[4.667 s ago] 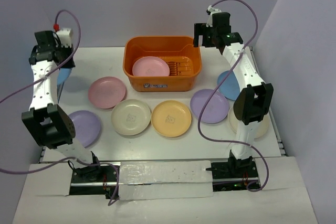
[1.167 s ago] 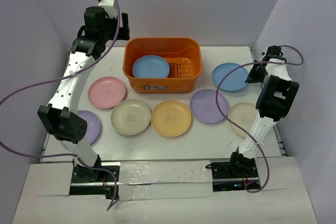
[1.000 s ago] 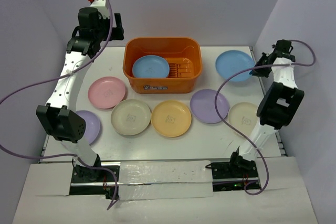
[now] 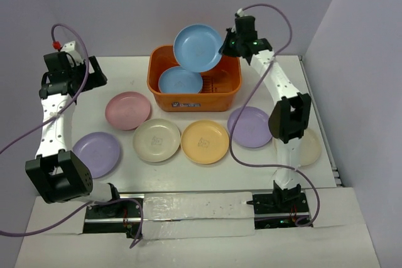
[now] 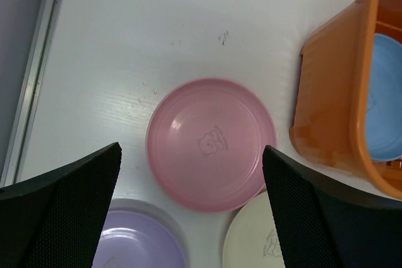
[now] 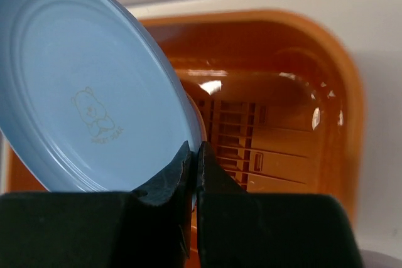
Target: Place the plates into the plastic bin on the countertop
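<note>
My right gripper (image 4: 225, 45) is shut on the rim of a blue plate (image 4: 198, 47), which hangs tilted above the orange plastic bin (image 4: 152, 81). In the right wrist view the fingers pinch that blue plate (image 6: 81, 92) at its edge (image 6: 195, 149) over the bin's slotted floor (image 6: 270, 149). Another blue plate (image 4: 180, 81) lies in the bin. On the white countertop (image 4: 264, 174) lie pink (image 4: 127, 110), lavender (image 4: 96, 153), cream (image 4: 156, 140), yellow-orange (image 4: 205, 141) and lavender (image 4: 250, 126) plates. My left gripper (image 5: 191, 150) stands open above the table's left side.
A cream plate (image 4: 309, 147) lies at the right edge, partly behind the right arm. In the left wrist view the bin's wall (image 5: 333, 92) is to the right, with a lavender plate (image 5: 135, 243) and a cream plate (image 5: 251, 243) below. Purple cables loop from both arms.
My right gripper has lifted the blue plate from the table's right side and carried it left to above the bin. The left arm has swung from the bin's back left corner out to the table's left side.
</note>
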